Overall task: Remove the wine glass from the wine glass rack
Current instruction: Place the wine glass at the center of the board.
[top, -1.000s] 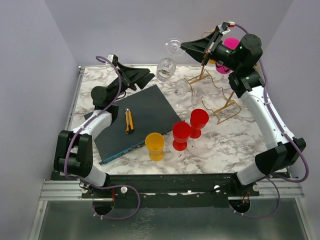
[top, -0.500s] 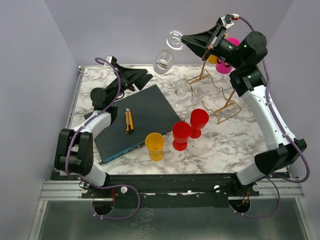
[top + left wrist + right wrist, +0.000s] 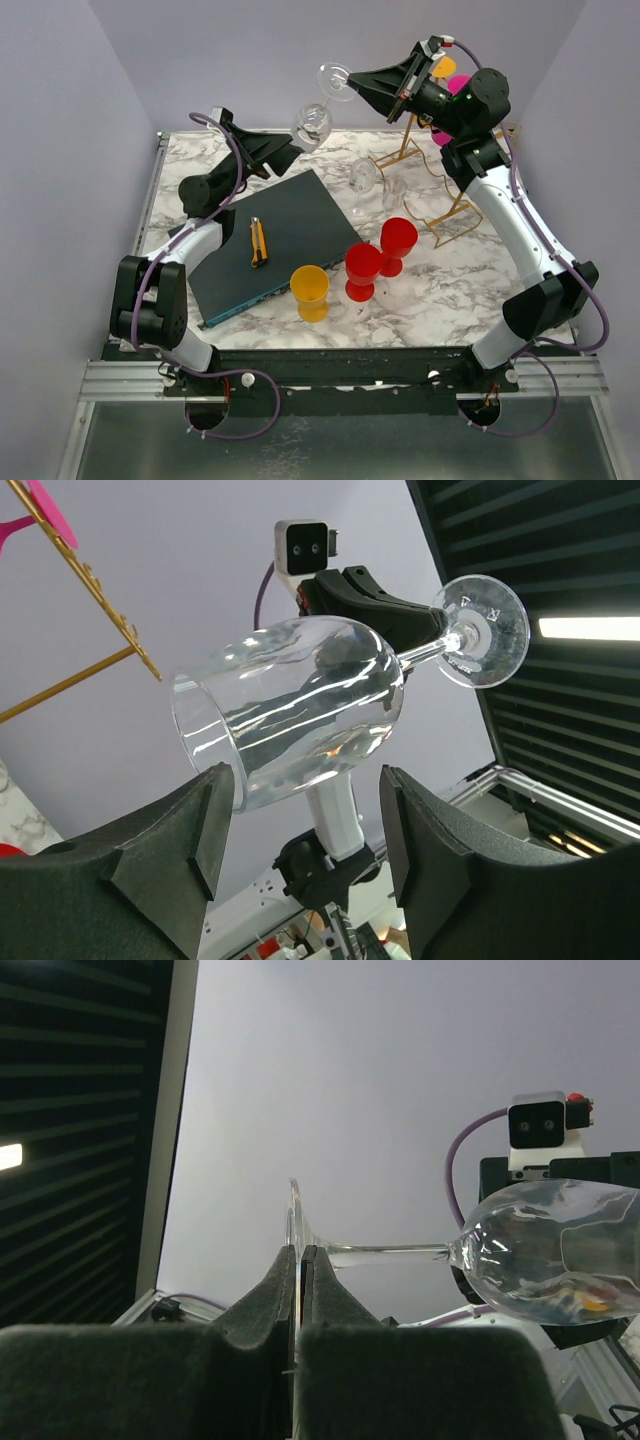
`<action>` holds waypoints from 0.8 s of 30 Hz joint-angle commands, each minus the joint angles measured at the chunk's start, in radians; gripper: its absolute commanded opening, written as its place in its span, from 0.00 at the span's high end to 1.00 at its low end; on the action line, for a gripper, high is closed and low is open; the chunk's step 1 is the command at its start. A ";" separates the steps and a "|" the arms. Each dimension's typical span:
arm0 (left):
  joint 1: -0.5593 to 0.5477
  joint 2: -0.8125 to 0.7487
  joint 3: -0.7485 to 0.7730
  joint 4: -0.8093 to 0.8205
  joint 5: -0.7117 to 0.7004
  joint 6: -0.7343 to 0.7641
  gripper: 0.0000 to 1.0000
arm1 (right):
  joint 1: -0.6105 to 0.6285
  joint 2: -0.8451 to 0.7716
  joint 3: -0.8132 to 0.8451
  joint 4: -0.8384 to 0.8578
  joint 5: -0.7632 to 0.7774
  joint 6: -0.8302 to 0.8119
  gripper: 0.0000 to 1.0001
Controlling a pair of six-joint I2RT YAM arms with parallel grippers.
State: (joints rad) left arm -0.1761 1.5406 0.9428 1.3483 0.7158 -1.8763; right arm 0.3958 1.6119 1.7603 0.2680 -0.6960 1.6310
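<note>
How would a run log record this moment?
right fingers shut on wine glass foot | left fingers open by bowl | glass aloft, off wine glass rack

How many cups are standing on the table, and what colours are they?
Red cups: 2
Yellow cup: 1
Total: 3

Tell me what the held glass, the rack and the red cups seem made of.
The glass: clear, glossy, likely glass or clear plastic; the background shows through it, with bright highlights. The rack: thin gold wire, probably metal. The red cups: opaque, even red, probably plastic.
</note>
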 commanded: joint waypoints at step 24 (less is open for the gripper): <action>0.005 -0.078 0.099 0.080 -0.104 -0.090 0.58 | -0.012 0.006 -0.210 0.301 0.016 0.159 1.00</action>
State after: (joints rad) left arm -0.1627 1.5223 0.9791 1.3872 0.6464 -1.9743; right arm 0.3820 1.6180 1.6020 0.5419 -0.6815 1.8072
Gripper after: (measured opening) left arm 0.432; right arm 0.011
